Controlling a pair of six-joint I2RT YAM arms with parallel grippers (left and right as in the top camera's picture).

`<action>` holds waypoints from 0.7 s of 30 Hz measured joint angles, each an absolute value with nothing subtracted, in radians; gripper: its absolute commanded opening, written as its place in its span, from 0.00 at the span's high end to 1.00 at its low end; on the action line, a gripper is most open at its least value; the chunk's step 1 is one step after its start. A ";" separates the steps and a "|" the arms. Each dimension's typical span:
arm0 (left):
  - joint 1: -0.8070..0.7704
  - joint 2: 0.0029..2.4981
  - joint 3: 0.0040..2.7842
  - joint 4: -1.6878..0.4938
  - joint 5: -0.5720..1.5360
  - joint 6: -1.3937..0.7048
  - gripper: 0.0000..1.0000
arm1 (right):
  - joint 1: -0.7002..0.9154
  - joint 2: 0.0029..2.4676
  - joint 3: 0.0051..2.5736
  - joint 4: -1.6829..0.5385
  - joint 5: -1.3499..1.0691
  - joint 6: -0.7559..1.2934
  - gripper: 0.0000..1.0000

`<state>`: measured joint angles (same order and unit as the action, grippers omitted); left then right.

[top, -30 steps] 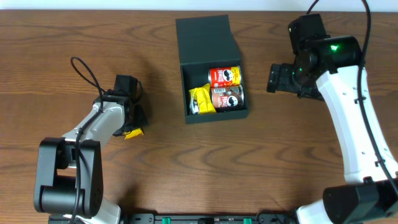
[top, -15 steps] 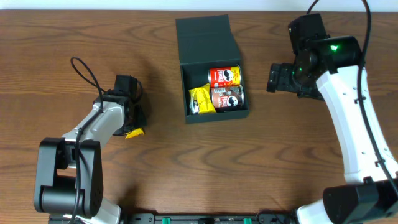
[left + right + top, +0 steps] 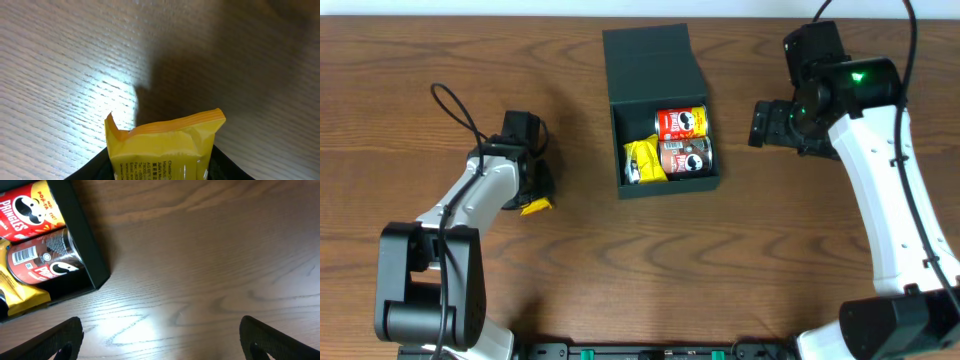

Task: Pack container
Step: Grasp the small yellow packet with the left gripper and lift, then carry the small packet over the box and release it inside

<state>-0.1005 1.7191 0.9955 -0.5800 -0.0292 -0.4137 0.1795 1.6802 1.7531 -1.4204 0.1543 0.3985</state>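
Wood-grain table [image 3: 770, 260] carries two grippers, two yellow packets, two snack cans and one container.

At about 9 o'clock of the table, the left gripper [image 3: 533, 198] points down. Its dark fingers [image 3: 95, 167] press against the two sides of the loose yellow packet [image 3: 162, 145] – a pinch, with the crimped end sticking out past the tips toward 5 o'clock in the overhead view.

The container [image 3: 652, 62] sits at 12 o'clock, its flap lid laid open toward the far edge. Inside are the packed yellow packet [image 3: 644, 160] at 8 o'clock, the red can [image 3: 681, 123] at 1 o'clock and the dark can [image 3: 686, 157] at 4 o'clock, both lying on their sides and touching.

At the container's 3 o'clock the right gripper [image 3: 757, 125] hangs near the wall – jaws spread wide, its fingers [image 3: 60, 337] well apart over bare wood, gripping nothing.
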 measured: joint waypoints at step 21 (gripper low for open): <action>-0.268 1.721 1.347 -0.650 -0.046 -0.384 0.54 | 0.179 1.680 1.753 -1.402 0.185 0.398 0.01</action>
<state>-0.2680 1.7206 1.3468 -0.6498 -0.0456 -0.3836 0.1795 1.6802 1.7531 -1.4017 0.1848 0.3981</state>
